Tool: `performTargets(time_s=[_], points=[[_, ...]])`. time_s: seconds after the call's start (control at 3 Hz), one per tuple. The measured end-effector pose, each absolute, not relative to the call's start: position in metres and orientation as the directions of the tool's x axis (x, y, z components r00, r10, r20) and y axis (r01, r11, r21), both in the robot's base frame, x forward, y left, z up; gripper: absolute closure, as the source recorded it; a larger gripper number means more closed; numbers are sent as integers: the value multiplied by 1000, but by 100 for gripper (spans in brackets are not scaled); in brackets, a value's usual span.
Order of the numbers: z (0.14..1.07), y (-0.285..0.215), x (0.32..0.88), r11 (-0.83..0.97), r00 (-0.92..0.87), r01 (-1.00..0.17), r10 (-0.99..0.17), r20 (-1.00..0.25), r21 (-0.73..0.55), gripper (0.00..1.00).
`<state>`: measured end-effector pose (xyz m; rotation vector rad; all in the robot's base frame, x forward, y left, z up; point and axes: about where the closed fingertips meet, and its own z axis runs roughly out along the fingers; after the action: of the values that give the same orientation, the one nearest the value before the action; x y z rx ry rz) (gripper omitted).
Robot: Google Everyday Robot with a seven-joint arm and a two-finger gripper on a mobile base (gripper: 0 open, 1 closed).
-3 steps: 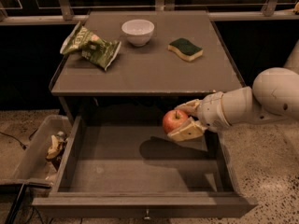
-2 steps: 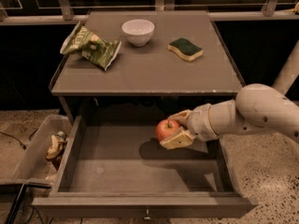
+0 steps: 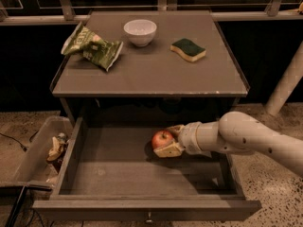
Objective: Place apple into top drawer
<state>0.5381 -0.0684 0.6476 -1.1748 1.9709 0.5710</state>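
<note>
Gripper (image 3: 164, 141) is clamping apple (image 3: 161, 138) inside open drawer (image 3: 113, 174), right of centre, toward the back edge. Bare floor is stretching left and forward; arm is crossing right wall.

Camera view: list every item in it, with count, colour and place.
top drawer: one, grey, pulled open under the table
apple: one, red with yellow patches, held low inside the top drawer, right of centre
table: one, grey-brown, centre
bowl: one, white, back of the tabletop
chip bag: one, green, tabletop left
sponge: one, green on yellow, tabletop right
plastic bin: one, clear, floor left of the drawer, items inside
arm: one, white, reaching in from the right
gripper: one, pale, closed on the apple inside the drawer
</note>
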Motion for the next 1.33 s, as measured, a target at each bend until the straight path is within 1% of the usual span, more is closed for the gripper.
performTargets(time_s=[0.33, 0.67, 1.33], points=[[618, -61, 544, 499, -312, -866, -556, -770, -9, 100], [618, -60, 545, 502, -310, -865, -555, -772, -14, 81], [618, -60, 545, 502, -310, -865, -555, -772, -13, 35]])
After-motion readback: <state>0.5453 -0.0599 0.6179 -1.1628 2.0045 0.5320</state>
